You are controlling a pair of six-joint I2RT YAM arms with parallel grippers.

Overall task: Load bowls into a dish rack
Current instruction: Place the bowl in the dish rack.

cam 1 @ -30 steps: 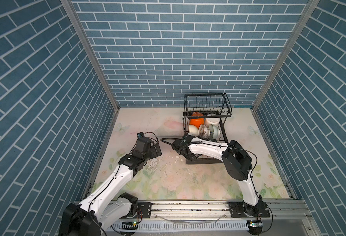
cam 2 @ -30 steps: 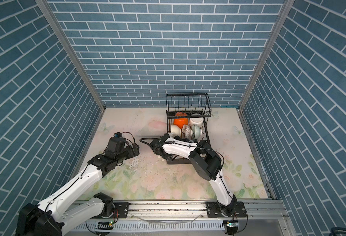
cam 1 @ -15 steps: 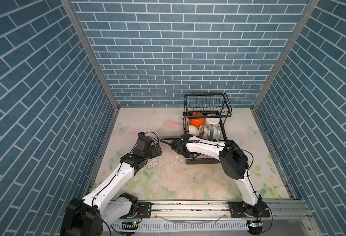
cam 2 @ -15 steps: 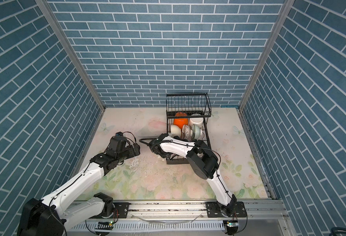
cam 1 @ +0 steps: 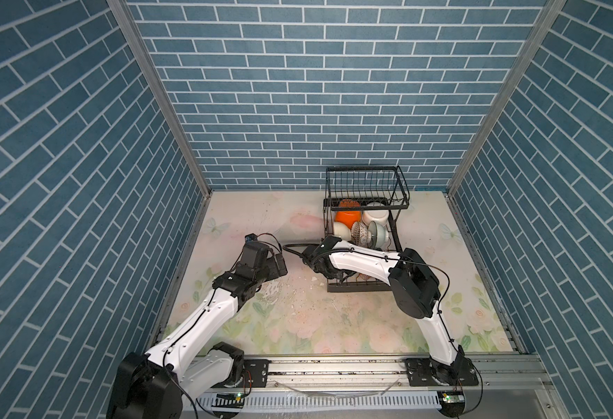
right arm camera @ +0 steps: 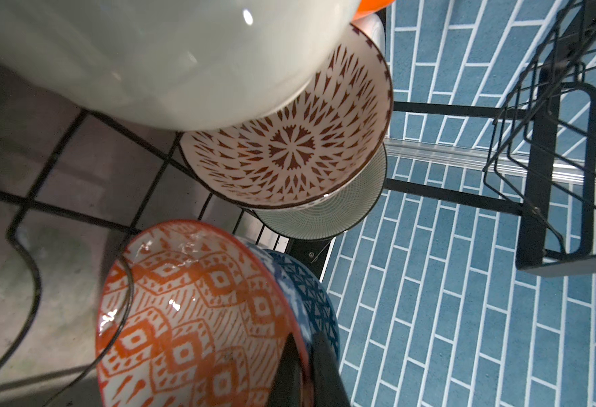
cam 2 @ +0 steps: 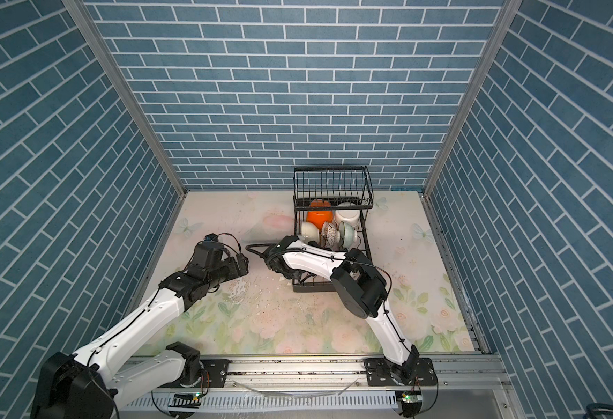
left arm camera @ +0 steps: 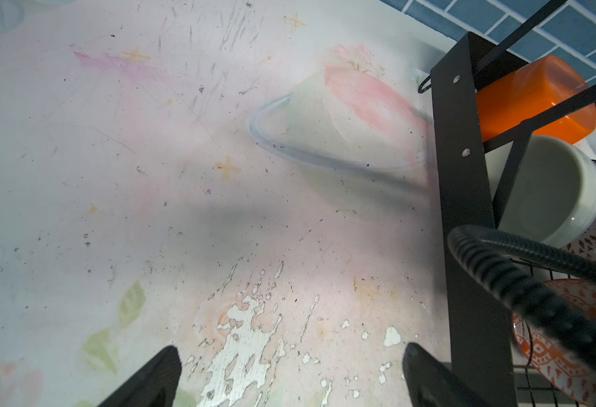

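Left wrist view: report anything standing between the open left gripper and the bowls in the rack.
The black side post of the rack and the right arm's ribbed cable stand between the left gripper and the bowls.

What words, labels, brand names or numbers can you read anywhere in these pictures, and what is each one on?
No text can be read anywhere.
A tiny white mark on the left arm's black joint is too small to read.
The orange patterned bowl, the reddish-brown patterned bowl and the dish rack bear no lettering.
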